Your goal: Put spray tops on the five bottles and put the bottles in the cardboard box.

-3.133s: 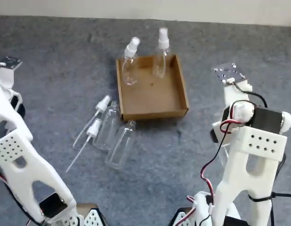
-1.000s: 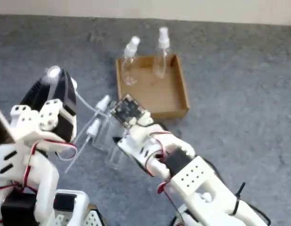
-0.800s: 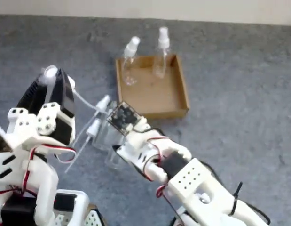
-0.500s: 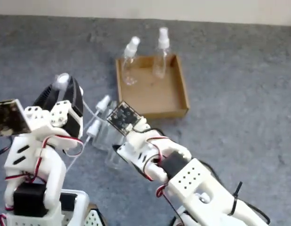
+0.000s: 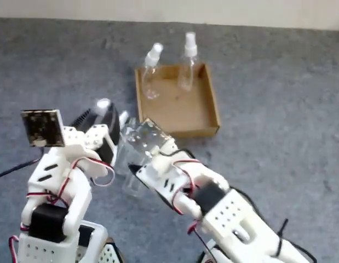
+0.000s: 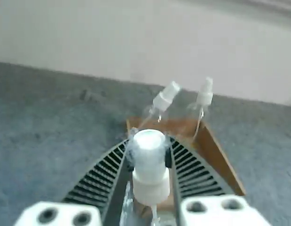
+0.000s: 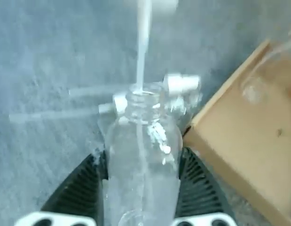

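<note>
Landmark: cardboard box (image 5: 179,109), open side up on grey carpet (image 5: 279,137).

- Inside the box, against its far wall: two clear bottles with white spray tops already on, one (image 5: 150,76) toward the far-left corner, one (image 5: 186,66) beside it nearer the middle. Both heads rise above the rim.
- Left gripper (image 6: 149,150): in front of the box and off its left side, raised above the carpet. Jaws are closed to a narrow gap and pinch a white spray top (image 6: 149,175) by its collar, head up, with the dip tube hanging below.
- Right gripper (image 7: 143,160): just off the box's front-left corner. Jaws are partly open, clamped on either side of a clear uncapped bottle (image 7: 141,134), neck pointing away from the wrist.
- The dip tube (image 7: 142,47) comes down from above and its lower part is down inside the held bottle. The top is not seated.
- A loose spray top (image 7: 182,84) lies on the carpet just behind the held bottle, near the box's front-left corner.
- Another clear bottle (image 5: 132,183) lies on the carpet farther out from that corner, partly hidden by the right arm.
</note>
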Controlling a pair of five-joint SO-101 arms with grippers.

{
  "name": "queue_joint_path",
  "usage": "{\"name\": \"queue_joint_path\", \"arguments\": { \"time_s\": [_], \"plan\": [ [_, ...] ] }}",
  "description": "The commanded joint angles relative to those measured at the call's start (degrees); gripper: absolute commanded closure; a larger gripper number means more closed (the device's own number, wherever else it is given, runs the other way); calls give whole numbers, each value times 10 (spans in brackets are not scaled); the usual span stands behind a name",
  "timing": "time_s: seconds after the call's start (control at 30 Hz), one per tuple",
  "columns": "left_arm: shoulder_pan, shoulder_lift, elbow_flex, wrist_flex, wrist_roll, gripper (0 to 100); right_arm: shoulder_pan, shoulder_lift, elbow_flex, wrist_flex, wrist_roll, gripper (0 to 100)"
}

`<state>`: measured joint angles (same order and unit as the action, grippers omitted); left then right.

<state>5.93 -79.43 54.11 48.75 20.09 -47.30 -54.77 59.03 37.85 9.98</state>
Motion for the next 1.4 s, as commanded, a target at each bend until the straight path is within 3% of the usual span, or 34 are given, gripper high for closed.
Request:
{"name": "queue_joint_path", "arguments": {
  "time_s": [0.0,0.2,0.47,0.73,1.03,1.2,1.37],
  "plan": [
    [10,-3,22,0,3,997,8,-100,32,-43,-33,995],
    [15,-3,65,-1,4,997,16,-211,128,-99,-40,995],
    [107,-3,98,2,1,996,16,-242,159,-147,-38,995],
    [114,-4,98,3,1,996,85,-241,160,-145,-40,995],
    [106,-5,93,0,-4,996,84,-241,160,-146,-40,995],
    [-9,-5,94,-14,-69,996,84,-245,160,-144,-40,995],
    [-155,19,127,-156,-70,995,72,-246,158,-92,-40,995]
  ]
}}
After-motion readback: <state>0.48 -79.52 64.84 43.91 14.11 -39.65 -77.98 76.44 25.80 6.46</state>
